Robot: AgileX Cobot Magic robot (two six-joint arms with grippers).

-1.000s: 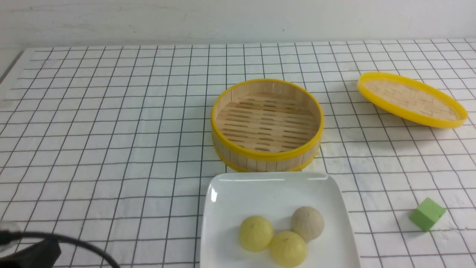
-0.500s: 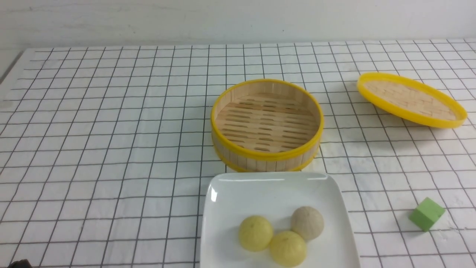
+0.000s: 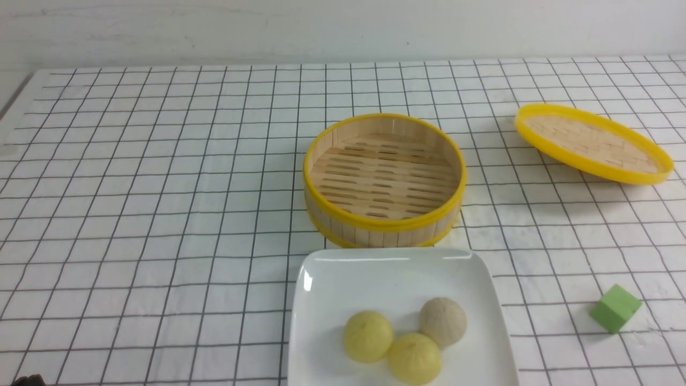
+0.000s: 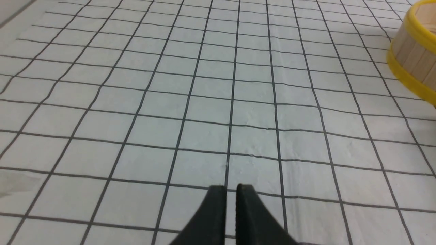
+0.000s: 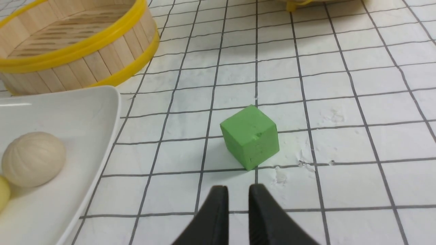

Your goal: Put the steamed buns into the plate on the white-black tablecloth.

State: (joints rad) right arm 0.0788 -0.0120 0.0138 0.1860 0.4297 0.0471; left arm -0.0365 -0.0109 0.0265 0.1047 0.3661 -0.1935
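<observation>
So the left arm is basically gone from the front view now; a second ago its dark body and cable were sitting in the near-left corner, and now only a sliver of something dark is poking in there. Nothing else has budged. To me that's reading as a retreat after the job's done: all three steamed buns [image 3: 405, 341] are sitting in the plate [image 3: 332, 279], clustered and touching each other, two pale yellow ones and a beige-grey one behind them.

The left gripper [image 4: 230, 190] is hovering over bare white-black tablecloth [image 3: 161, 214] with its black fingers nearly together, just a thin slit between them, holding nothing. The right gripper [image 5: 235, 190] is looking much the same, a narrow gap, empty, pointing at the green cube [image 5: 250, 136].

Texture-wise, the buns are looking matte with fine pleat lines running up the dome, while the plate is glossy and throwing highlights along its raised rim. The steamer basket [image 3: 385, 179] is showing slatted bamboo inside a smooth yellow band, and it's empty. Its lid [image 3: 592, 142] is resting tilted, woven side up. The cloth is wrinkling slightly near the cube.
</observation>
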